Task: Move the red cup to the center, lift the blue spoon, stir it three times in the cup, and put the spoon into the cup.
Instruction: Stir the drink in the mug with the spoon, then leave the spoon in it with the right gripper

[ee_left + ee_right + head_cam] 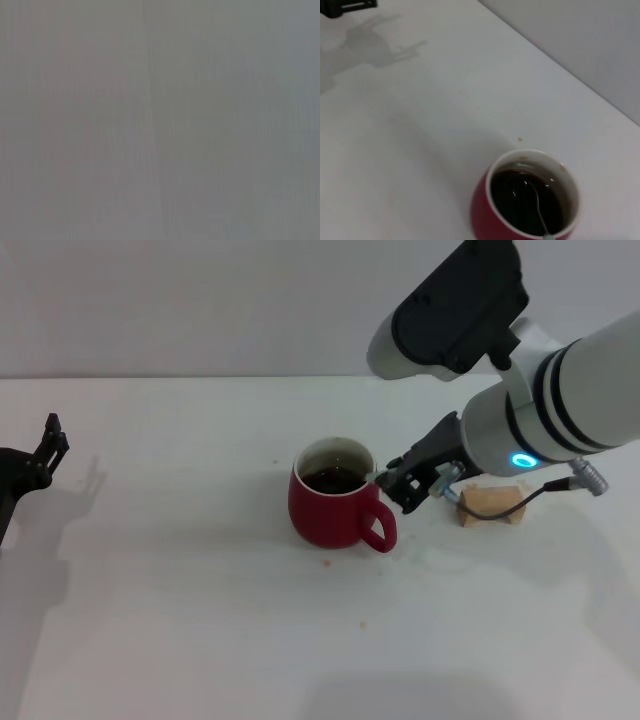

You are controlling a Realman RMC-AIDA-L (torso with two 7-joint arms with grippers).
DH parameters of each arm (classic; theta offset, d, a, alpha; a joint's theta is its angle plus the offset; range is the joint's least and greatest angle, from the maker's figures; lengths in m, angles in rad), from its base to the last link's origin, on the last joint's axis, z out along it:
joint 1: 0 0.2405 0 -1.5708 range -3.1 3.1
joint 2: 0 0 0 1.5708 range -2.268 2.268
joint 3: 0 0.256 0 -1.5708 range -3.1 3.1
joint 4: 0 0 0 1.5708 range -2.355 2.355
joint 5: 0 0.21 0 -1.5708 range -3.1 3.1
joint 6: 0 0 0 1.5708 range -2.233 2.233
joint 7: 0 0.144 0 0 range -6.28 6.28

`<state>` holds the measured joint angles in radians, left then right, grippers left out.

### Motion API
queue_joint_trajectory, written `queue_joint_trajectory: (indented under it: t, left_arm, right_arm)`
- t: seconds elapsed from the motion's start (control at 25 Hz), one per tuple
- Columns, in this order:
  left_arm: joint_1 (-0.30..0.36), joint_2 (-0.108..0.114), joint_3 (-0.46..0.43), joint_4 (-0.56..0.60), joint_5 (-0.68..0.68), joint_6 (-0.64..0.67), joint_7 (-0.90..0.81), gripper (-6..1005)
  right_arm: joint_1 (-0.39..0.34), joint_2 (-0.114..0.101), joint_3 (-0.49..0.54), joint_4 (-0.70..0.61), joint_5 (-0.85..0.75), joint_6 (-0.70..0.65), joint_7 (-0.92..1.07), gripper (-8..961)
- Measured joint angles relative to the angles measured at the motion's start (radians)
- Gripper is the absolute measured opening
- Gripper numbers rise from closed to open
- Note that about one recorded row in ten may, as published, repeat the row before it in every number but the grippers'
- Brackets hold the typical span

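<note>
The red cup (335,508) stands upright near the middle of the white table (180,620), handle toward the front right, with dark liquid inside. My right gripper (405,483) is just right of the cup's rim, shut on the blue spoon (447,476). In the right wrist view the spoon's grey metal neck (538,209) dips into the liquid of the cup (485,220). My left gripper (50,448) is parked at the table's far left, away from the cup.
A tan block (490,505) lies on the table right of the cup, under my right wrist, with a black cable across it. Small brown specks dot the table near the cup. The left wrist view shows only a plain grey surface.
</note>
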<state>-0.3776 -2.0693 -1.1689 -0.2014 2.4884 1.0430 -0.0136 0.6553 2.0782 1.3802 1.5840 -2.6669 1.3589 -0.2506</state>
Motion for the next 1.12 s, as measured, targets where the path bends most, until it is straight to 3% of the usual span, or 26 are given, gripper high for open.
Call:
queue_joint_trajectory:
  t: [0.64,1.12]
  left_arm:
    - [0.005,-0.002,0.000,-0.004,0.001,0.005,-0.008,852]
    - [0.001,-0.002,0.000,-0.006,-0.002,0.003,-0.008,852]
  right_arm:
    - [0.032,-0.001,-0.015,-0.050,0.015,-0.038,-0.008,123]
    - [0.043,-0.005,0.064,-0.106,0.007,-0.051,-0.058,123]
